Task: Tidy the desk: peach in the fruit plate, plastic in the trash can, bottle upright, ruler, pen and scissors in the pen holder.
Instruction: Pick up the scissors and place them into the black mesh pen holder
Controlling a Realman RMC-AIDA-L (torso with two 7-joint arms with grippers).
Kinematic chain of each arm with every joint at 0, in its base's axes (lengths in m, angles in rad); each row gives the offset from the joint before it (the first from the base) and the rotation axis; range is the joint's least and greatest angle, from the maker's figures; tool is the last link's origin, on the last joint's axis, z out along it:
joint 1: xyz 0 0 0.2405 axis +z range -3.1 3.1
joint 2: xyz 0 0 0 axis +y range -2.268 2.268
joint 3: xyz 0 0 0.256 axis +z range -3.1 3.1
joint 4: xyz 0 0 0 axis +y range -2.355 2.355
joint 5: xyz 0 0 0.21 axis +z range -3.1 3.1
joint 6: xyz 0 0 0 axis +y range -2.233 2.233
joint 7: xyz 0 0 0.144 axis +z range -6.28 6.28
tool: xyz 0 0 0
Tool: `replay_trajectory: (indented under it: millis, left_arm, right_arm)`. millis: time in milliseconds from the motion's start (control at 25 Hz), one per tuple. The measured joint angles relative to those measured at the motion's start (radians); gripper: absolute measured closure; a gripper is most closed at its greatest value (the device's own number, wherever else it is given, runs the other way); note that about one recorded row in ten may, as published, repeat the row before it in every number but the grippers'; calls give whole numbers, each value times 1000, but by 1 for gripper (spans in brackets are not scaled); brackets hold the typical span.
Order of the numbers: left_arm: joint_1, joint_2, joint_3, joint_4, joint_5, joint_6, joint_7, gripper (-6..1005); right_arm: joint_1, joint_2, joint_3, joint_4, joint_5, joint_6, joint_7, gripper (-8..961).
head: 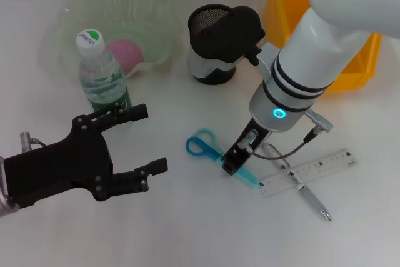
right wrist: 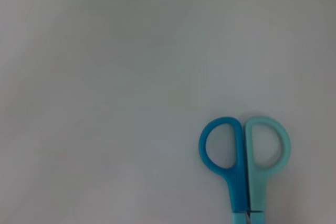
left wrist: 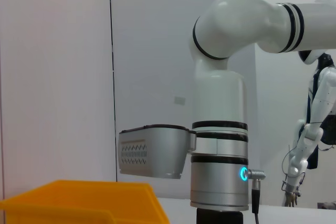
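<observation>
- You see the white desk (head: pixel 169 229) across the whole head view, with the yellow trash can (head: pixel 359 73) at its far right edge, partly behind the right arm.
- Your fruit plate (head: pixel 156 10), pale green and translucent, sits at the far left with the pink peach (head: pixel 127 52) already inside it.
- Your left gripper (head: pixel 140 139) hovers at the near left, its 2 black fingers spread wide with nothing between them.
- The bottle (head: pixel 100 73) stands upright just near of the plate, beside that gripper's far finger.
- The black mesh pen holder (head: pixel 211 42) stands at far centre, right of the plate.
- Your right gripper (head: pixel 239 154) is down at the scissors (head: pixel 212 149), which lie flat at centre, handles to the left; you cannot tell whether its fingers are closed on them.
- The clear ruler (head: pixel 309 171) lies to the right of the scissors, with the pen (head: pixel 306 193) crossing it.
</observation>
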Motion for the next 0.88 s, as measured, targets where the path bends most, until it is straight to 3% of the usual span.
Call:
replay_trajectory:
  millis: [280,440,480,560,640,680,720,760,840,880]
  left_arm:
    - [0,0,0,0,0,1,0,133]
    - [1,0,-1,0,0,4,0,133]
    - [1,0,-1,0,0,4,0,133]
    - [1,0,-1,1,0,4,0,133]
    - [2,0,-1,1,0,5,4,133]
    - [1,0,0,0,0,5,11,133]
    - [0,0,0,0,0,4,11,133]
    - [0,0,0,0,0,4,11,133]
    - [-1,0,0,0,0,3,12,133]
    - [-2,0,-1,0,0,1,12,133]
  right_arm:
    - [-42,-4,9,-87,-9,-2,0,754]
    - [-196,-9,127,-384,-102,-30,-4,754]
    - [-280,-10,197,-544,-130,-15,-21,754]
    - [-322,-10,230,-615,-134,14,-38,754]
    - [-400,-9,271,-701,-119,126,-99,754]
    - [-473,-9,279,-725,-67,294,-191,754]
    - [-473,-9,279,-725,-67,294,-191,754]
    - [-508,-10,276,-719,-20,391,-259,754]
    - [-560,-10,252,-671,122,571,-434,754]
    - [-584,-10,218,-593,309,717,-636,754]
